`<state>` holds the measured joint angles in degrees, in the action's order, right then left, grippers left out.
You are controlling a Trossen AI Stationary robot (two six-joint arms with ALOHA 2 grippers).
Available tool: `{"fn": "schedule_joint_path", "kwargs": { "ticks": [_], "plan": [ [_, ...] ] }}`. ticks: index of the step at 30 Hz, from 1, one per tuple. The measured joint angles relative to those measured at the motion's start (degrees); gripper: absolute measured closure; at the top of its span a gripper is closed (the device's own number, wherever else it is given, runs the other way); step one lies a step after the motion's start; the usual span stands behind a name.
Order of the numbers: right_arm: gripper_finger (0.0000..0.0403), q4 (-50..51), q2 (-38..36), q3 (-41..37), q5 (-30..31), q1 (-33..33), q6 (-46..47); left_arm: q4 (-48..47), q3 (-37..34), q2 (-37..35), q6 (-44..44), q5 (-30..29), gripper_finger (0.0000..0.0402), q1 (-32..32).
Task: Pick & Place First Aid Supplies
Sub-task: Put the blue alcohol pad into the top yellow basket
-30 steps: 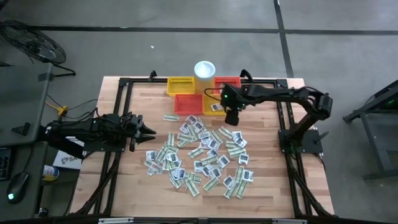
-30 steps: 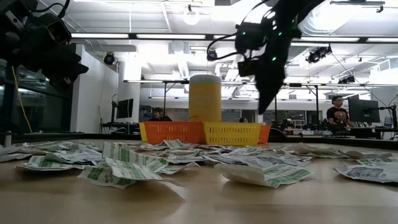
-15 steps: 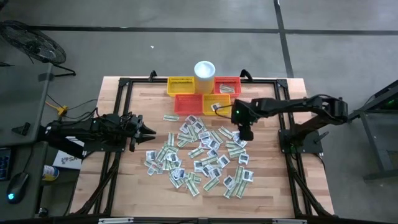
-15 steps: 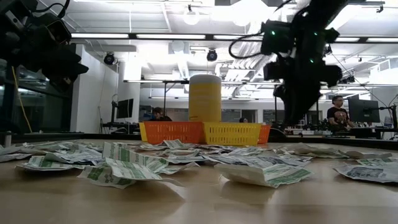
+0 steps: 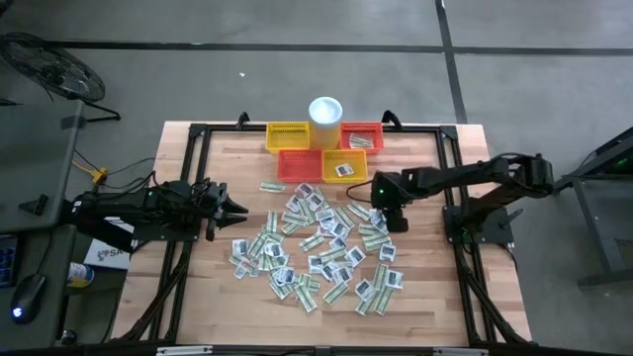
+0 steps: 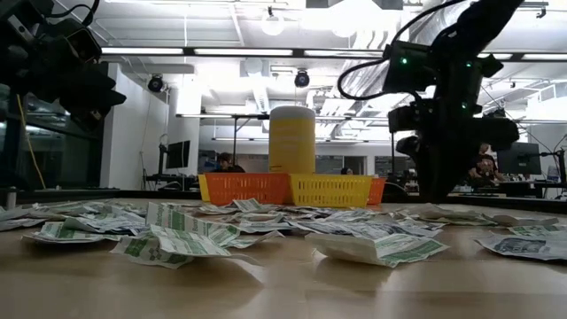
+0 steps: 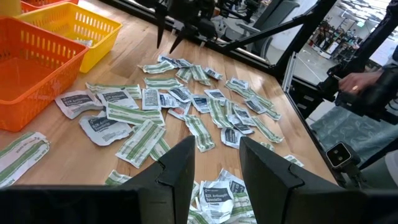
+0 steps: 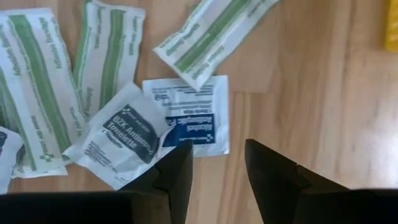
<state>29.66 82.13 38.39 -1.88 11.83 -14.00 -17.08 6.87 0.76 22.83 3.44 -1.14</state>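
Sachets spread at nine o'clock of right pincer.
Blue-print sachet directly ahead between parted, empty fingers; left pincer farther, likewise parted.

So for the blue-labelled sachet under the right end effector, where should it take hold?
Judging by the right wrist view, the blue-labelled sachet lies flat, one side tucked under a neighbouring sachet. Probably best to descend from above and pinch its free edge toward the bare wood, right end effector open.

Right gripper low (fingers parted)
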Motion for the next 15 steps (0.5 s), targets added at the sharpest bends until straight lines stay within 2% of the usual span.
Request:
{"fn": "schedule_joint_path", "kwargs": {
  "ticks": [10,15],
  "plan": [
    [0.0264,-1.7,4.7,0.1,0.0,0.0,-1.1,0.0,0.0,0.0,0.0,0.0,0.0275,0.0],
    [0.0288,-1.5,6.5,0.3,-0.6,0.1,-1.1,0.0,0.0,0.0,0.0,0.0,0.0275,0.0]
  ]
}}
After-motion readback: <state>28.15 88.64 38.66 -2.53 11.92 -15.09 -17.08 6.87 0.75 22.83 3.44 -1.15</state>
